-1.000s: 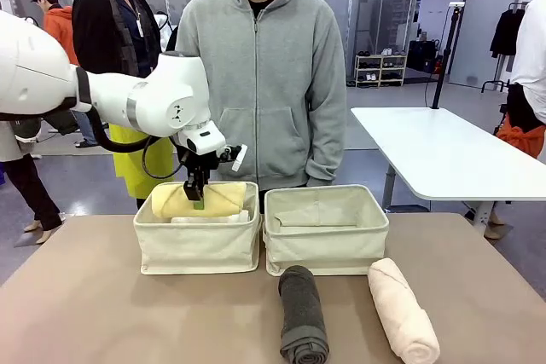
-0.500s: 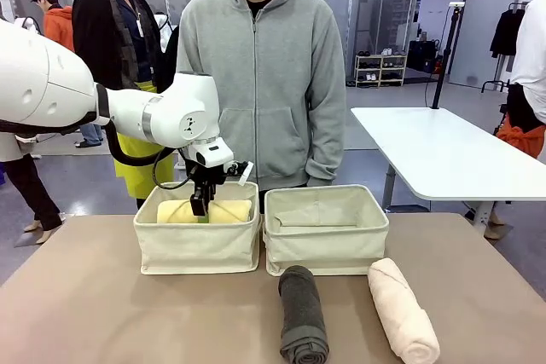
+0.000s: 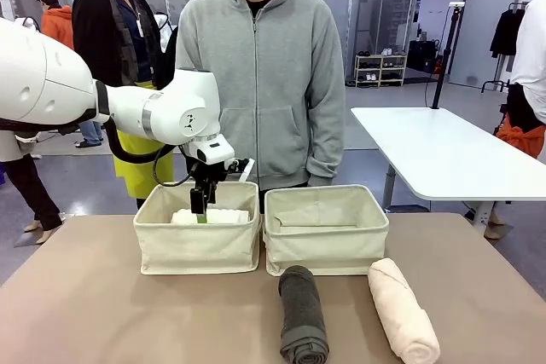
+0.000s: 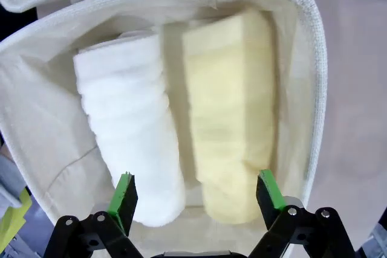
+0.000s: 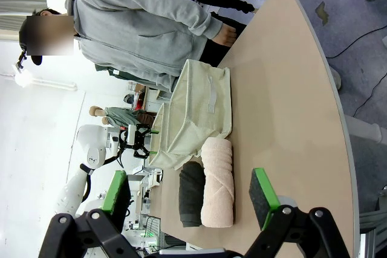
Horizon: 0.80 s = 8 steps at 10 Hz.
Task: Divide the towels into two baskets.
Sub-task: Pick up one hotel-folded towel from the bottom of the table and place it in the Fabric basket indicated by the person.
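Left pincer (image 4: 196,188): spread wide, empty, at mouth of left basket (image 3: 196,249) (white towel (image 4: 130,131), yellow towel (image 4: 233,119) side by side inside). Right pincer (image 5: 190,194): spread wide, empty. Grey towel (image 3: 302,313), pink towel (image 3: 401,309): on tabletop (image 3: 102,313) before right basket (image 3: 326,245).

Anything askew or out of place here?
Nothing stands out. White towel and yellow towel lie side by side in the left basket; grey towel and pink towel lie neatly rolled on the table, not yet sorted.
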Each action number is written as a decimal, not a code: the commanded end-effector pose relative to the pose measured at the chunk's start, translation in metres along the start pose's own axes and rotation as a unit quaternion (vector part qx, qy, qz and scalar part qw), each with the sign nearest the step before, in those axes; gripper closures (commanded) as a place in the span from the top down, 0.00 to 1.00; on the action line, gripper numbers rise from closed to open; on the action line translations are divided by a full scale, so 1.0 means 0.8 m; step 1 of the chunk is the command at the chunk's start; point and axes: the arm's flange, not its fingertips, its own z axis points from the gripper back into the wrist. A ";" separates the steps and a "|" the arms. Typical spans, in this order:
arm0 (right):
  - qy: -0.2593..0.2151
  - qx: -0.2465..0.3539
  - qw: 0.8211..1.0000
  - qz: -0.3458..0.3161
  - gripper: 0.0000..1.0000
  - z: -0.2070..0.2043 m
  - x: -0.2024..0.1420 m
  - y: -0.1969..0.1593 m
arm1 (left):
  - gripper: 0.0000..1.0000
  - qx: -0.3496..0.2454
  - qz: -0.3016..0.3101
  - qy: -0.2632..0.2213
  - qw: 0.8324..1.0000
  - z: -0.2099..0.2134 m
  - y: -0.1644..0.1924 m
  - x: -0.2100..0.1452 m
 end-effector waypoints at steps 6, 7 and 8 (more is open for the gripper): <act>-0.007 0.006 1.000 -0.002 1.00 0.001 -0.001 0.005 | 1.00 0.000 0.000 0.000 1.000 0.000 0.000 0.000; -0.007 0.006 1.000 -0.002 1.00 0.001 -0.001 0.005 | 1.00 0.000 0.000 0.000 1.000 0.000 0.000 0.000; -0.007 0.006 1.000 -0.002 1.00 0.001 -0.001 0.005 | 1.00 0.000 0.000 0.000 1.000 0.000 0.000 0.000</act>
